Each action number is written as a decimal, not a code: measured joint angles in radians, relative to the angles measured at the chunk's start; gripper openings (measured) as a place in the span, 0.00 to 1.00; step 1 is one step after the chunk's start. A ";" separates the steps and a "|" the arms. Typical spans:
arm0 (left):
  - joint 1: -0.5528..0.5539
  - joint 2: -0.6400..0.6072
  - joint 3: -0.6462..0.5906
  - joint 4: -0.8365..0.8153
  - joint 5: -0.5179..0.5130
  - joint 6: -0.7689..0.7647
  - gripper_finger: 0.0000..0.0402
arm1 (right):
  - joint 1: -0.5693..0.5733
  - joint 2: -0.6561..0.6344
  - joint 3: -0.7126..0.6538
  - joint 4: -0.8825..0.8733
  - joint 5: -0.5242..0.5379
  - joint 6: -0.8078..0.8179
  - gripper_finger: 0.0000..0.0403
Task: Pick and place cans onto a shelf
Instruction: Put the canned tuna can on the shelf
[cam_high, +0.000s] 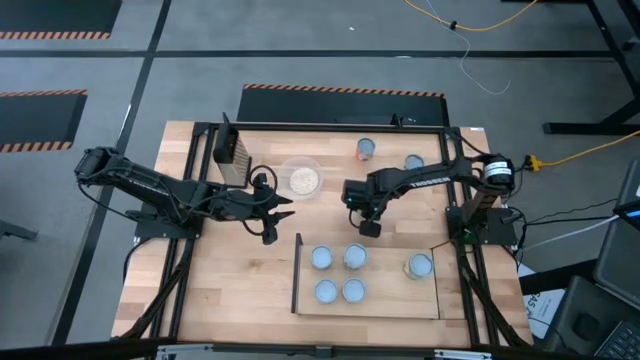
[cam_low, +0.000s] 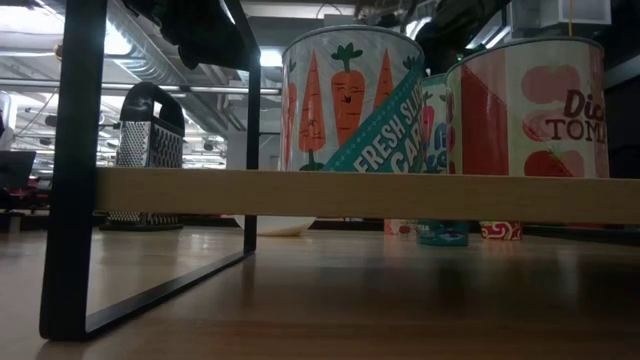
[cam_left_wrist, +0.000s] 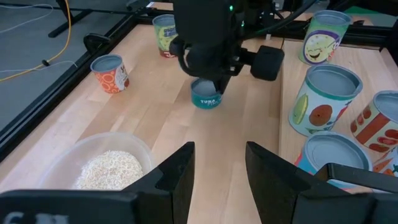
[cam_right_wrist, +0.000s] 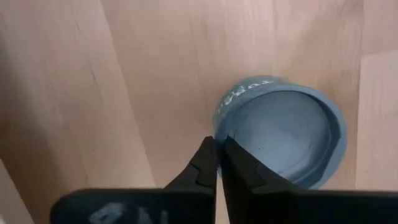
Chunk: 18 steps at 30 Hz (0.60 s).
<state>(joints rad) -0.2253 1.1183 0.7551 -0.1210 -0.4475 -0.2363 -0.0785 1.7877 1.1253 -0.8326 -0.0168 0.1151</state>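
A short teal tuna can (cam_right_wrist: 283, 134) stands on the table just beyond the shelf's far edge; it also shows in the left wrist view (cam_left_wrist: 205, 98) and in the low view (cam_low: 441, 234). My right gripper (cam_right_wrist: 218, 143) stands over it, fingers pointing down, shut at its rim; from above (cam_high: 364, 222) the gripper hides the can. My left gripper (cam_left_wrist: 219, 152) is open and empty to the can's left, beside the bowl (cam_high: 276, 212). The light-wood shelf (cam_high: 385, 305) holds several cans, such as the carrot one (cam_low: 345, 100). Two more cans (cam_high: 366, 148) (cam_high: 414, 162) stand at the far edge. My right gripper has the teal can's rim (cam_right_wrist: 219, 127) at the side nearest the shelf. The fingers (cam_right_wrist: 235, 167) come from above, pointing down, with only a thin slit between them where the rim runs. The can stands upright with its base on the table (cam_left_wrist: 205, 106).
A clear bowl of rice (cam_high: 302, 178) and a metal grater (cam_high: 232, 155) stand at the far left of the table. The shelf's dark leg frame (cam_low: 70, 200) rises near the low camera. Bare tabletop lies left of the shelf (cam_high: 240, 280).
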 joint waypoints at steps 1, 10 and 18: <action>0.000 0.000 0.000 0.000 0.000 0.000 0.34 | 0.004 -0.007 -0.001 -0.007 0.000 -0.011 0.02; 0.000 0.000 0.000 0.000 0.000 0.002 0.34 | 0.046 -0.144 0.027 -0.152 -0.001 -0.015 0.02; 0.000 0.000 0.000 -0.001 0.000 0.003 0.34 | 0.169 -0.288 0.089 -0.301 -0.030 -0.024 0.02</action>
<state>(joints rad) -0.2253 1.1183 0.7551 -0.1219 -0.4476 -0.2337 0.0902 1.4993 1.2147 -1.1334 -0.0469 0.0914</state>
